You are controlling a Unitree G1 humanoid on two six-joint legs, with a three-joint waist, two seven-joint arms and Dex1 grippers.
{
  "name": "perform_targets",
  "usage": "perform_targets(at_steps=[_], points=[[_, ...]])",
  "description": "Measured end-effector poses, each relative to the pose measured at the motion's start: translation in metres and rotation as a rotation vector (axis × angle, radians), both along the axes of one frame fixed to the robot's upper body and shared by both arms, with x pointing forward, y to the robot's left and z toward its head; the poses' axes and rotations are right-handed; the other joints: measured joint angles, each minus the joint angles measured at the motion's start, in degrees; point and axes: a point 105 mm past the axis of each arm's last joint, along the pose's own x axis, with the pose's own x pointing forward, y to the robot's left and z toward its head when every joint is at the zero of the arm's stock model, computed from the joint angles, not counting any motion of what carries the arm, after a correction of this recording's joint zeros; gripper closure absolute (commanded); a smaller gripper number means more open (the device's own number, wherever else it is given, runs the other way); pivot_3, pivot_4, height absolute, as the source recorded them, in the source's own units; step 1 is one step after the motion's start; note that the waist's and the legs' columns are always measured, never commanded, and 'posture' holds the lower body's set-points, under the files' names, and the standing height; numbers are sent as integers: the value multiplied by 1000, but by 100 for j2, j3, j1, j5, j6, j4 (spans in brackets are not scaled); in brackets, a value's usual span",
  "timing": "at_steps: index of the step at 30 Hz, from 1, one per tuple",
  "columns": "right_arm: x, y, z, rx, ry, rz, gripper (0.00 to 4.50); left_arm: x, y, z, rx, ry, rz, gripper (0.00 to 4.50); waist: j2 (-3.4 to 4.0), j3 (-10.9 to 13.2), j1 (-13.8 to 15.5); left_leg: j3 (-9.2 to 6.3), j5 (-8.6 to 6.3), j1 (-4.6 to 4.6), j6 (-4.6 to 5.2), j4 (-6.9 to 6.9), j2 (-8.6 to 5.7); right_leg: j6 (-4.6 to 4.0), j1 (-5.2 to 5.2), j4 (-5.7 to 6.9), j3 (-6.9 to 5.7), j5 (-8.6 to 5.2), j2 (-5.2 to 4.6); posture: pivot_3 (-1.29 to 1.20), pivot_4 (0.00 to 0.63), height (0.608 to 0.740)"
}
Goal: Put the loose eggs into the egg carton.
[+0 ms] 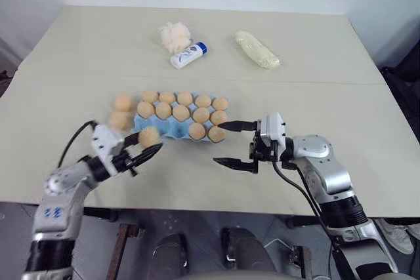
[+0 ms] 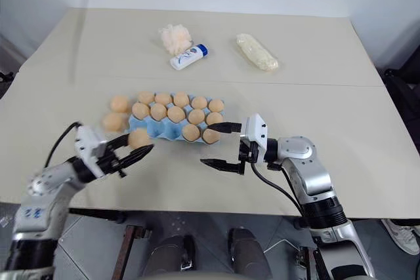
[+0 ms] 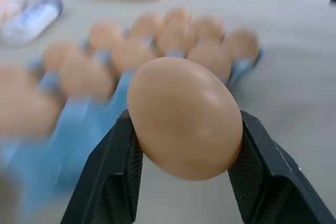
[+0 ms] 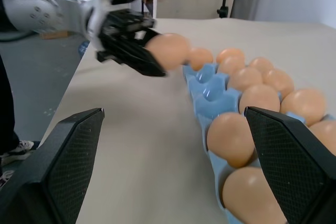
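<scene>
While the left gripper [image 1: 146, 149] clenches one smooth orange-tan egg [image 1: 149, 137] at lower left of the head view, it should lower that egg squarely into an empty cup at the near-left end of the light blue moulded egg carton [image 1: 172, 129], avoiding seated neighbours. The right gripper [image 1: 235, 143] hangs released at lower centre. The left wrist view shows both pads [image 3: 122, 174] flanking the egg's middle; the head view adds two loose eggs [image 1: 121, 111] just left of the carton.

Beige table [image 1: 315, 90]: carton [image 1: 172, 128], bottle [image 1: 189, 56], eggs [image 1: 122, 102].

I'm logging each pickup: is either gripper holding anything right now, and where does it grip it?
The left gripper holds one egg, a finger pressing each side of its middle. The right gripper is open, holding nothing.
</scene>
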Motion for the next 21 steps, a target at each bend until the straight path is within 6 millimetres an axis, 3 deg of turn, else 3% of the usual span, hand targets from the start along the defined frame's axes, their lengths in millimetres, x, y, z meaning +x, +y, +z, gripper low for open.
perform_targets(at_steps=[4,7,11,13,21], points=[[-2,2,-1,7,1,-5,0,25,-22,4,-11,1,-27,2399,-1,-1,-24,11,-1,-2,-2,-2,3,6,-9,1,13,4,13,0,150,740],[-1,2,0,14,-1,-23,0,31,-32,-1,9,26,-71,1700,-1,-1,-29,14,-6,-4,-13,-5,12,6,-21,4,17,3,29,0,150,740],[-1,3,3,23,-14,-36,0,29,-31,-7,32,34,-99,428,-1,0,-20,16,-8,-7,-18,-2,18,4,-25,4,21,2,32,0,150,740],[-1,3,3,26,-11,-43,0,24,-24,-8,36,38,-94,6,-1,0,-28,22,-9,-6,-16,0,18,5,-23,4,27,2,31,0,150,740],[-2,1,-2,28,3,-54,0,-12,47,12,74,-28,60,6,0,0,-33,19,-7,4,-15,-6,17,1,-19,9,27,0,22,0,150,740]])
